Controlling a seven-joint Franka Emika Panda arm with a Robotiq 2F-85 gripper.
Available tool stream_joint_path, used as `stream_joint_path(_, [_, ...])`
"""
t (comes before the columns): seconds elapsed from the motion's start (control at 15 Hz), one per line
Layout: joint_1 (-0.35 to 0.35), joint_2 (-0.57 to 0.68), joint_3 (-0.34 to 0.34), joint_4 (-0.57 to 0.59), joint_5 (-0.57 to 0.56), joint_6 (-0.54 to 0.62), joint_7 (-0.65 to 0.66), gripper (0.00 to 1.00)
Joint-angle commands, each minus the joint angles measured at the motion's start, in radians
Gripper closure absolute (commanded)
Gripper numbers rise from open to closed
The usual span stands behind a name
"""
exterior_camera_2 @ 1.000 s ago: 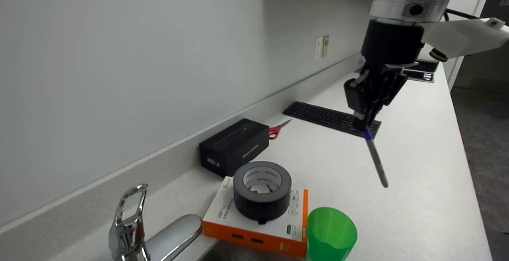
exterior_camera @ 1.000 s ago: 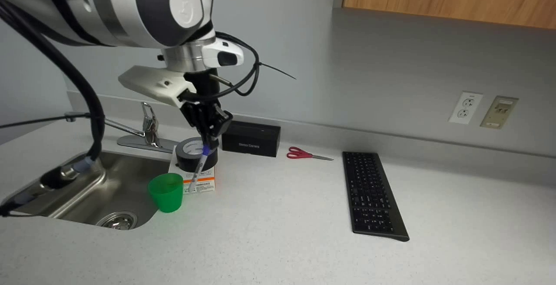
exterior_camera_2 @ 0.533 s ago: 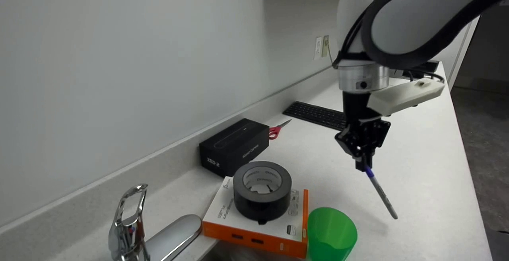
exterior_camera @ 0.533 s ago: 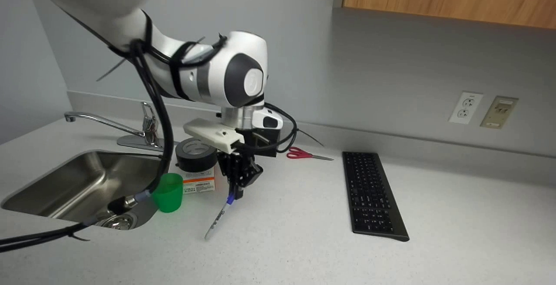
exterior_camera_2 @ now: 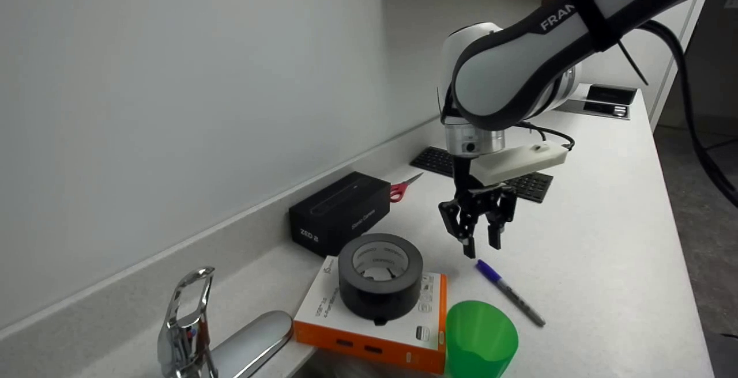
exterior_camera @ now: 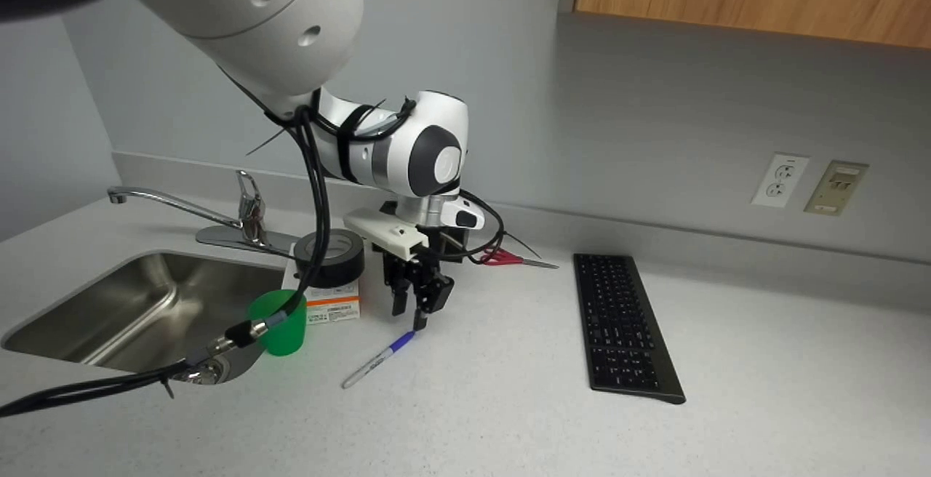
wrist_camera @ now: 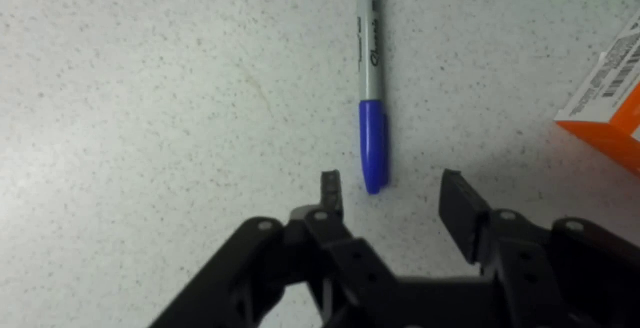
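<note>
At upper centre of your wrist view, marker point(wrist_camera: 370, 78) on counter point(wrist_camera: 200, 118), far end cropped, your gripper point(wrist_camera: 391, 183) spread partway, gripping nothing, in an exterior view, your cable point(exterior_camera: 320, 208) hiding part of cup point(exterior_camera: 286, 342), in an exterior view, your white bracket point(exterior_camera_2: 516, 163) hiding mid keyboard point(exterior_camera_2: 533, 186).

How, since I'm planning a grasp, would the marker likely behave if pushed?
The marker may roll sideways, since it looks round-sided and lies on the counter. It seems stiff, being straight, and probably light, being slim.
</note>
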Motion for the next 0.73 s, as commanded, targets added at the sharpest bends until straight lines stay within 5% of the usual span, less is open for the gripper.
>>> stream_joint_path(0.0, [0.009, 0.013, -0.011, 0.072, 0.028, -0.049, -0.006, 0.14])
stream_joint_path(0.13, [0.009, 0.014, -0.011, 0.088, 0.028, -0.052, -0.006, 0.01])
stream_joint_path(0.67, [0.014, 0.003, -0.015, 0.083, 0.012, -0.032, -0.004, 0.0])
